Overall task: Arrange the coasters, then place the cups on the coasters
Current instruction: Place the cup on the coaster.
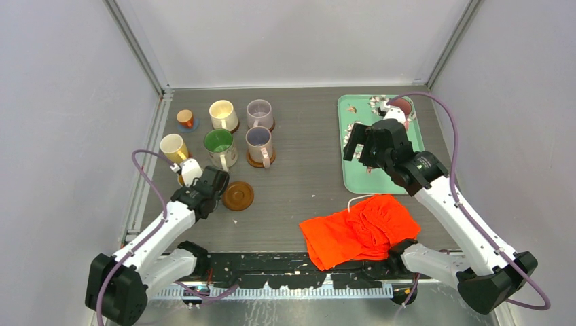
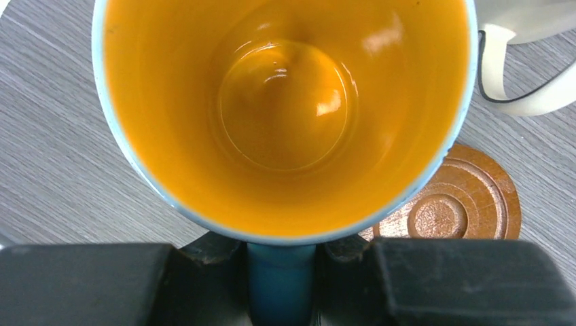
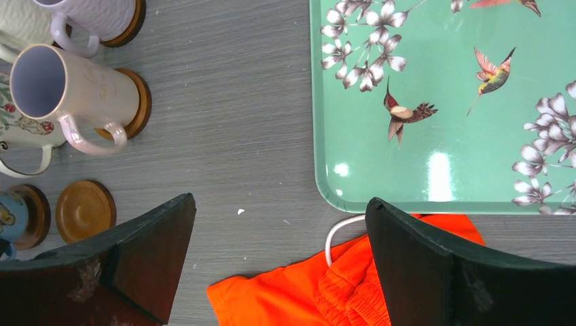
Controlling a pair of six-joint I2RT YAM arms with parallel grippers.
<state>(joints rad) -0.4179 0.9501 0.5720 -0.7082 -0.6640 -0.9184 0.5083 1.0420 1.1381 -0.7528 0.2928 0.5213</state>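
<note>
Your left gripper point(image 2: 281, 272) is clamped on the blue mug point(image 2: 285, 115) by its handle, a coaster point(image 2: 469, 204) showing past its rim; your right gripper point(image 3: 278, 265) hangs wide apart near the tray point(image 3: 441, 136).

Tray point(image 1: 348, 178): teal, rectangular, printed with white blossoms and hummingbirds; lay flat at upper right of the top view.
Cloth point(image 1: 360, 231): bright orange, crumpled; sat lower centre-right, just beside the tray's lower edge.
Cord point(image 1: 356, 200): white loop; showed at the cloth's upper edge.
Table point(image 1: 299, 176): grey wood-grain.
</note>
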